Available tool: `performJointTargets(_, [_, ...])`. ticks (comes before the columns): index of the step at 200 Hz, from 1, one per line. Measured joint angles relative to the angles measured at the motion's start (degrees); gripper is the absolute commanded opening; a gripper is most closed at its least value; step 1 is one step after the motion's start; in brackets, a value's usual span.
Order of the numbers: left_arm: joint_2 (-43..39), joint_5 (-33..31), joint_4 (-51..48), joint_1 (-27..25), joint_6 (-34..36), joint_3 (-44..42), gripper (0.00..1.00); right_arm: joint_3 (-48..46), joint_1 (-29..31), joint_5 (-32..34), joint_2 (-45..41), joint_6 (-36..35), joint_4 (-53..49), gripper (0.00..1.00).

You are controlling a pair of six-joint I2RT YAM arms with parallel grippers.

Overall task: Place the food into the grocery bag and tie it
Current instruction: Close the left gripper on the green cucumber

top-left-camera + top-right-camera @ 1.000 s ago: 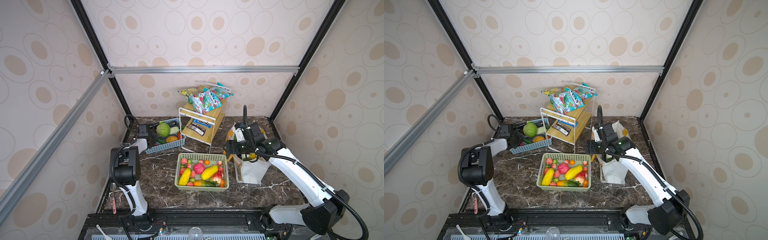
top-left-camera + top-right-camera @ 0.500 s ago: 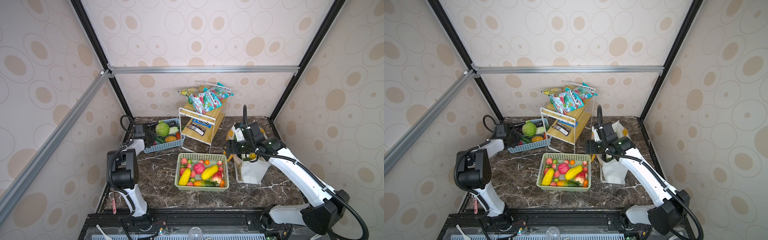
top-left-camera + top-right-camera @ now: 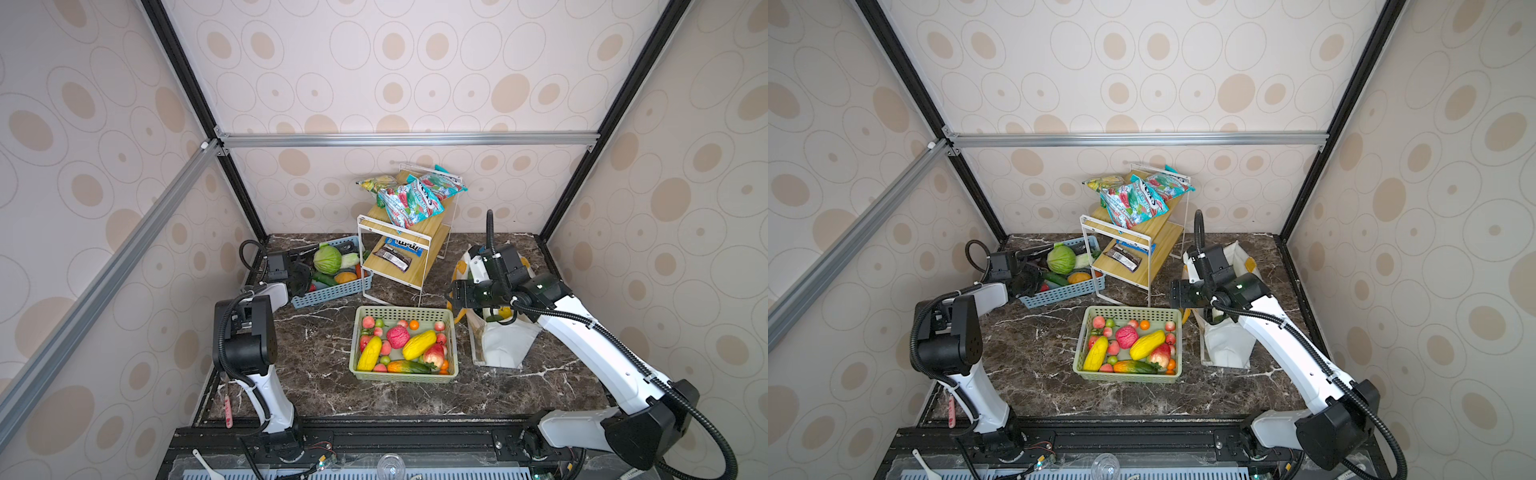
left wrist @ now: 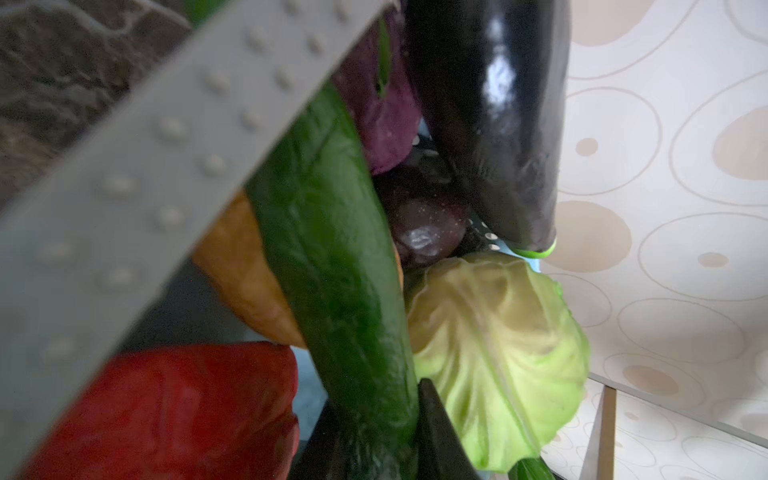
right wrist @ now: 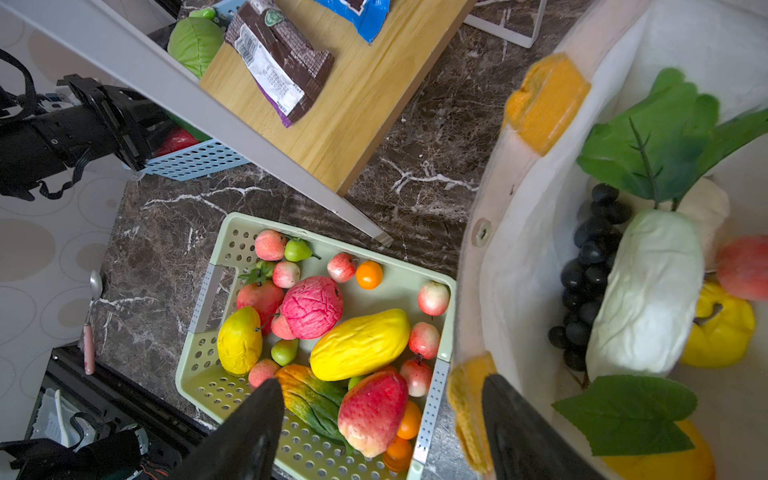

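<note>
The grocery bag [image 3: 503, 347] stands open-mouthed on the right side of the worktop [image 3: 316, 357], a dark brown marble-look slab veined in white, just beside the green basket [image 3: 401, 311]. In the right wrist view it already holds some of the food: dark grapes [image 5: 590, 266], a white bulb [image 5: 648, 291], a yellow pepper [image 5: 723, 332] and greens [image 5: 656, 137]. The right claw [image 5: 382, 380] hovers at the bag's near side with its jaws wide apart, gripping nothing. One finger sits over the green basket, the other at the bag's rim by a yellow patch [image 5: 469, 407].

The left claw [image 3: 300, 277] reaches into the blue basket [image 3: 328, 293] at the back left of the worktop. In the left wrist view its jaws are closed on the cucumber [image 4: 332, 249], which lies among a pale green leafy head [image 4: 498, 353], an aubergine [image 4: 490, 104] and a red vegetable [image 4: 174, 407].

Toward the back, between the blue basket and the bag, stands a two-tier rack [image 3: 430, 226] of wood shelves on a white wire frame, with snack packets [image 3: 409, 199] on top. The green basket is heaped with toy fruit.

The room is a booth: walls [image 3: 415, 62] papered cream with beige ovals, black corner posts [image 3: 616, 104], and aluminium bars [image 3: 407, 139] crossing at the back and left. A pink-handled spoon [image 3: 228, 409] lies on the worktop's left front edge
</note>
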Motion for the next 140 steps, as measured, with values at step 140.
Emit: performJointTargets(140, [-0.74, 9.86, 8.5, 2.58, -5.57, -2.84, 0.25, 0.0, 1.4, 0.22, 0.5, 0.04, 0.13, 0.78])
